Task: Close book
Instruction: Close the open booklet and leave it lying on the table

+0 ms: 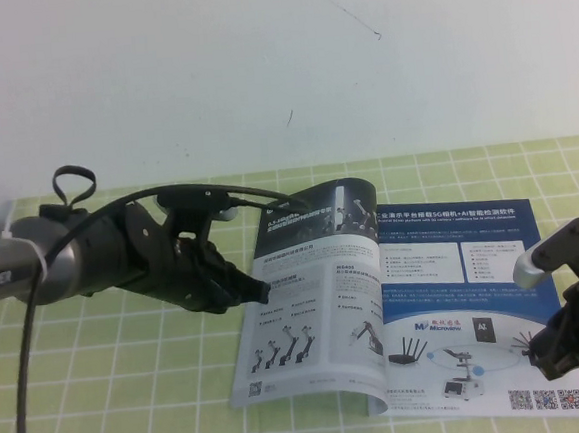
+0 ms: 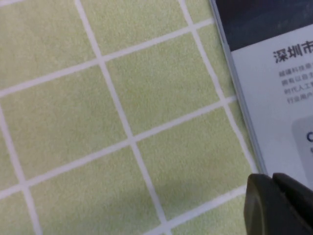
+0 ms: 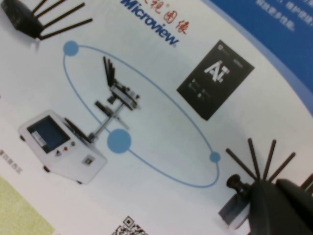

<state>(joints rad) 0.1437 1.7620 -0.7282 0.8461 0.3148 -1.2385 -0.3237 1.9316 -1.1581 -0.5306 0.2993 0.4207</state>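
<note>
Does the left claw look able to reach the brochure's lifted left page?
Probably yes: the left claw sits at the left page's outer edge, nothing between. The right claw hovers over the right page.

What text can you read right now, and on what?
"Microview": book, right page, below the right gripper.
"AI": black box pictured there.
"深圳市": left page, by the left gripper.
Other print, QR codes: too small.

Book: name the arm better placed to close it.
Left. The left end effector sits at the outer edge of the raised left page; the right end effector is over the flat right page.
</note>
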